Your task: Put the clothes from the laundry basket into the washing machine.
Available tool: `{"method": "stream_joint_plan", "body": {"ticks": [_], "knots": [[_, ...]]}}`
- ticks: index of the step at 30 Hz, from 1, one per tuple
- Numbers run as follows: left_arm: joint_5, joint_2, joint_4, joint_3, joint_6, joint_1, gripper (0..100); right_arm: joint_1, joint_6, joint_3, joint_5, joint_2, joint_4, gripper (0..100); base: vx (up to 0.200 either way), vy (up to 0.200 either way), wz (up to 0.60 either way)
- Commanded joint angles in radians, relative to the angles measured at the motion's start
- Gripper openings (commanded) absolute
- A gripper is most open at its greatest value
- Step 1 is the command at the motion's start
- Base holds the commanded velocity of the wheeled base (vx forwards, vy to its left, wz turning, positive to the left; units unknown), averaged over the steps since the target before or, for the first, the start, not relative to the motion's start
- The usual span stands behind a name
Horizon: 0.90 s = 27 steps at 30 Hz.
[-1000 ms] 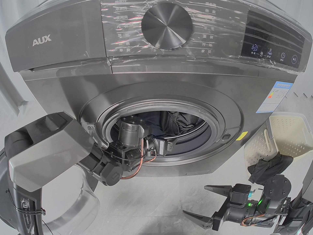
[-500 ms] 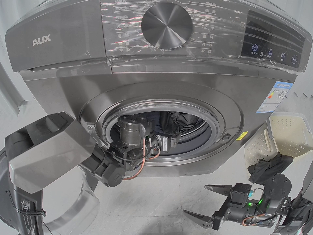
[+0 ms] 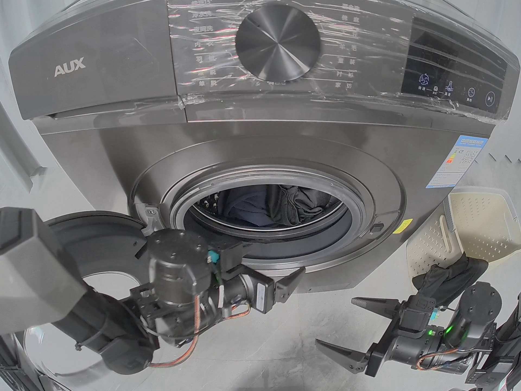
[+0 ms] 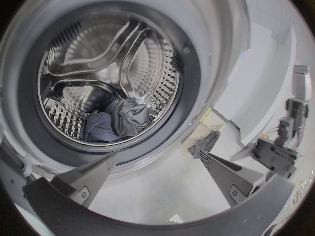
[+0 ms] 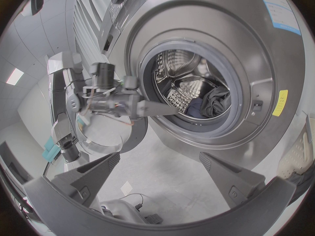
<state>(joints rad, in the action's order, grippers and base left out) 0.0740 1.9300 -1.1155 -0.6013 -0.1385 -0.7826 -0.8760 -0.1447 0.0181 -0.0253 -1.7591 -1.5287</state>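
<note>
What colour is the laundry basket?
The laundry basket is cream, with perforated walls. The head view shows it best.

I count one washing machine [image 3: 260,137] and one laundry basket [image 3: 483,224]. Three more are cloth: a blue garment [image 3: 244,208], a grey garment [image 3: 301,202], a black garment [image 3: 450,278].

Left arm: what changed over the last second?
The left gripper withdrew from the washing machine drum, open and empty, to below its opening. The clothes stayed in the drum. The right gripper, open, barely shifted beside the laundry basket, a dark garment still draped over it.
</note>
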Motion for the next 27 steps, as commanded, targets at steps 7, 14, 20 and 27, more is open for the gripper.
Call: {"method": "stream_joint_plan", "body": {"ticks": [7,14,20,27], "knots": [[0.039,-0.293,-0.141,0.264,-0.009,-0.061,100,0.014,-0.009,-0.018,-0.019,0.127,0.004,100,0.000,0.000,0.00],[0.124,-0.388,-0.214,0.374,0.000,-0.055,100,0.063,-0.015,-0.018,-0.090,0.237,0.012,100,0.000,0.000,0.00],[0.136,-0.546,-0.204,0.460,0.034,-0.027,100,0.201,0.010,-0.018,-0.088,0.360,0.101,100,-0.133,0.000,0.00],[0.125,-0.707,-0.147,0.518,0.071,0.062,100,0.324,0.033,-0.018,-0.088,0.576,0.274,100,-0.200,0.000,0.00]]}}
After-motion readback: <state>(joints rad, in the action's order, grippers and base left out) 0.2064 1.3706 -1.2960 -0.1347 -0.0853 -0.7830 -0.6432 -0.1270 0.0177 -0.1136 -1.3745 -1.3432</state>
